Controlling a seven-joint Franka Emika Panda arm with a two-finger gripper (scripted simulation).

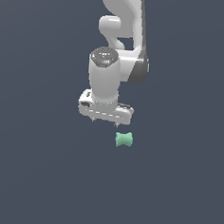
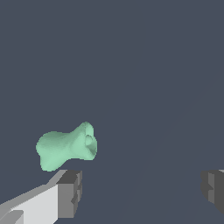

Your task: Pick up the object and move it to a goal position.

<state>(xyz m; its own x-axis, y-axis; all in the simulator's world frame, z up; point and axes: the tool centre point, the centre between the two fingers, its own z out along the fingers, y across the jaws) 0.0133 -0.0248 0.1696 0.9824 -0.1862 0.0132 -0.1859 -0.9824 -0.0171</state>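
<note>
The object (image 1: 124,139) is a small mint-green spool-shaped lump with a pinched middle, lying on the dark grey floor. In the exterior view it sits just below and slightly to the right of my white gripper (image 1: 106,121). My gripper is open and empty, its jaws spread wide. In the wrist view the object (image 2: 66,147) lies beyond one grey fingertip (image 2: 70,192), outside the gap of my gripper (image 2: 142,192). The other fingertip (image 2: 213,190) shows at the frame's edge. The gripper is apart from the object.
The white arm (image 1: 120,43) rises behind the gripper in the exterior view. The dark grey floor (image 1: 33,174) spreads flat all around. No goal marker shows.
</note>
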